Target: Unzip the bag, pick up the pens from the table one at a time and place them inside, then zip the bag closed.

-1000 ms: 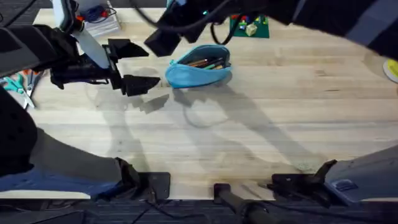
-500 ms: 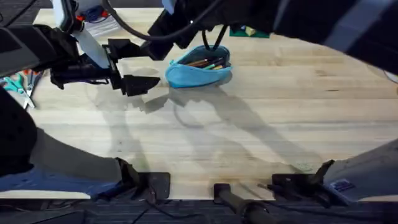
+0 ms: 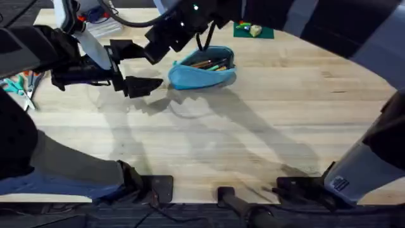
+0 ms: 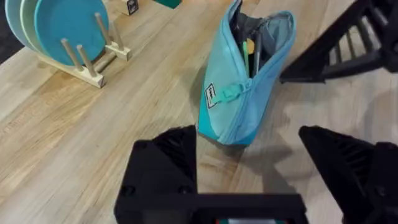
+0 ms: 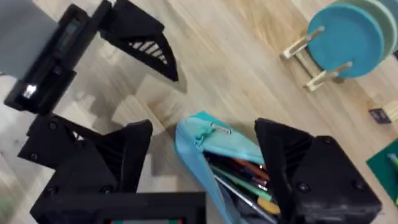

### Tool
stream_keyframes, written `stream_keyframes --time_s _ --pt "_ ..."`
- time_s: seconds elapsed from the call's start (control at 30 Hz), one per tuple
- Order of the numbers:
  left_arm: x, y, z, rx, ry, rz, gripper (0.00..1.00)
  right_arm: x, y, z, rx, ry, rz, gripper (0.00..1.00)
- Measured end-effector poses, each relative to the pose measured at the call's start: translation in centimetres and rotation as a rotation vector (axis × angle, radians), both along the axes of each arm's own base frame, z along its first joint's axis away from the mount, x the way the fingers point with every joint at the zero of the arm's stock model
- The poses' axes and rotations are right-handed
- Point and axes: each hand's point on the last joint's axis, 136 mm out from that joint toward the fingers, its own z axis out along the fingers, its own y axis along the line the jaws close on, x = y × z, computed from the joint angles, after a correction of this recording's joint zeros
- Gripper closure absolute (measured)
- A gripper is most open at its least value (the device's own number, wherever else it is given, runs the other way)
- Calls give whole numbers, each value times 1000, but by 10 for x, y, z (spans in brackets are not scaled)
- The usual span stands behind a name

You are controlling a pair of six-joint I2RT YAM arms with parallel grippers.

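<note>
The light-blue bag (image 3: 202, 71) lies unzipped at the far middle of the table (image 3: 253, 133), with several pens (image 3: 209, 64) showing in its mouth. My left gripper (image 3: 142, 66) stands open just left of the bag, level with it and apart from it; in the left wrist view the bag (image 4: 239, 87) and its zipper pull lie ahead of the gripper (image 4: 249, 142). My right gripper (image 3: 166, 43) hovers open above the bag's left end. In the right wrist view that end (image 5: 202, 134) sits between its fingers, with the pens (image 5: 242, 177) beside it.
Teal discs on a wooden stand (image 4: 56, 31) stand beyond the bag. Orange- and teal-handled scissors (image 3: 19, 85) lie at the left edge. A green mat with small objects (image 3: 253, 28) is at the back. The near half of the table is bare wood.
My right arm has come lower over the bag's left end. The left arm and the bag have not moved.
</note>
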Motion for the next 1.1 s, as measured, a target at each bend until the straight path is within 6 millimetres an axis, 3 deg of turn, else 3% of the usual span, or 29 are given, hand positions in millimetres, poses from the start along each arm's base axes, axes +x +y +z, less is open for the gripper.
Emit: stream_keyframes --time_s 0.5,1.1 --pt "0 0 0 2 1 0 7 -1 -6 -52 -88 113 -36 8" --pt "0 0 0 2 1 0 7 4 -9 -55 -70 137 -84 34"
